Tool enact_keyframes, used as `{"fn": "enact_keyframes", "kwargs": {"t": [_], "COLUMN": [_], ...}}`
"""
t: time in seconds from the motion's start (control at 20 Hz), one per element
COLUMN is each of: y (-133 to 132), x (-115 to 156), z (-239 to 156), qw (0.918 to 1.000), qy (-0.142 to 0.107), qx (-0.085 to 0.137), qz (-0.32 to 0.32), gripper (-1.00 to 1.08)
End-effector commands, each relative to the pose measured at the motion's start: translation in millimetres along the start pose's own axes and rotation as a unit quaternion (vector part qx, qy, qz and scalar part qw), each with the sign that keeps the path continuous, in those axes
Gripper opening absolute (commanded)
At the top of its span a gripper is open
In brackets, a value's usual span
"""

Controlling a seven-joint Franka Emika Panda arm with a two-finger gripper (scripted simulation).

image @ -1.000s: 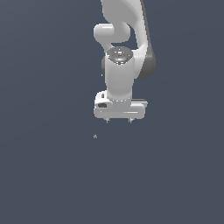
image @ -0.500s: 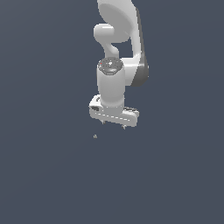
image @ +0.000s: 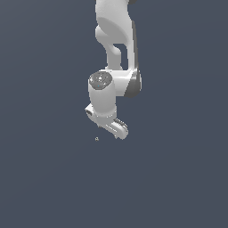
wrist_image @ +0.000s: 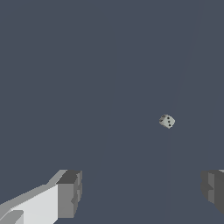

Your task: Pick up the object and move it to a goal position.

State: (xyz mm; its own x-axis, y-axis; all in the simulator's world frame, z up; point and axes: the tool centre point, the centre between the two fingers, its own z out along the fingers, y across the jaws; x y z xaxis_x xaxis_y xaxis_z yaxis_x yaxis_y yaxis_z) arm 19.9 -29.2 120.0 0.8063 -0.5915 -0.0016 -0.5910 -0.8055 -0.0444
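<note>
The object (wrist_image: 166,121), a tiny pale die-like cube with dark pips, lay alone on the dark floor, just beside our gripper (wrist_image: 142,190), whose fingers (wrist_image: 69,194) stood wide apart. We judged it light and rigid, best pinched across opposite flat faces. We saw no containers.

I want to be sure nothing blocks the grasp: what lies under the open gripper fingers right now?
Only plain dark grey floor. The tiny pale grey-white speckled object sits apart from the gripper, touching neither grey finger. Nothing there is covered.
</note>
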Motion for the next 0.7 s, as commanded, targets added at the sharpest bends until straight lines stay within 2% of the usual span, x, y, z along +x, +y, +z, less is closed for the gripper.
{"fn": "enact_keyframes", "kwargs": {"t": [0.0,0.2,0.65], "y": [8.8,23.3,50.7], "x": [5.2,13.1,26.4], "z": [9.3,23.7,48.2], "qw": [0.9990,0.9934,0.9715], "qy": [0.000,0.000,0.004], "qx": [-0.003,-0.007,-0.017], "qz": [0.045,0.115,0.237], "gripper": [1.00,1.00,1.00]}}
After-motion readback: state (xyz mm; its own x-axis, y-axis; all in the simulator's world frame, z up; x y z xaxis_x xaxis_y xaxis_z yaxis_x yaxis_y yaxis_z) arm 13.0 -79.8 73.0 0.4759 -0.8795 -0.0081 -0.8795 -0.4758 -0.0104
